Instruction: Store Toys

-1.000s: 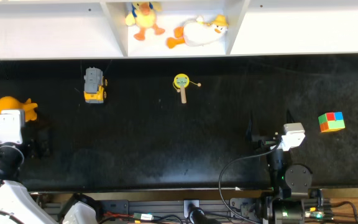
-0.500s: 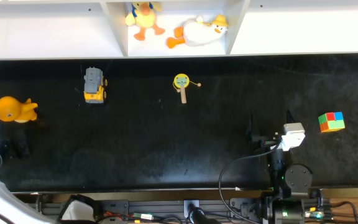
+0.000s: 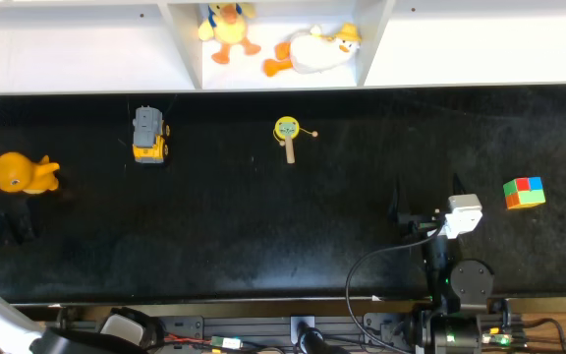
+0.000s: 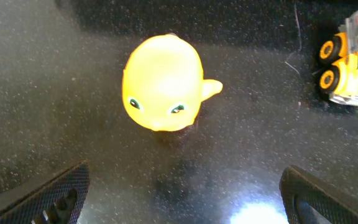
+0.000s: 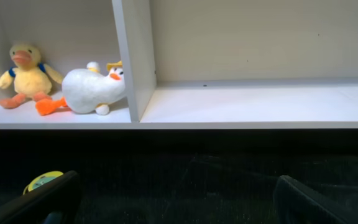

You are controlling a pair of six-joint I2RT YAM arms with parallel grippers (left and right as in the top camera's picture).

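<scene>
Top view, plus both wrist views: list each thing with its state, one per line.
orange duck: upright on the mat, not gripped
toy truck: on the mat, not stored
rattle: lying flat on the mat
colour cube: on the mat, not stored
yellow plush duck: sitting in the shelf
white plush goose: lying in the same compartment
left gripper: open, empty
right gripper: open, empty
</scene>
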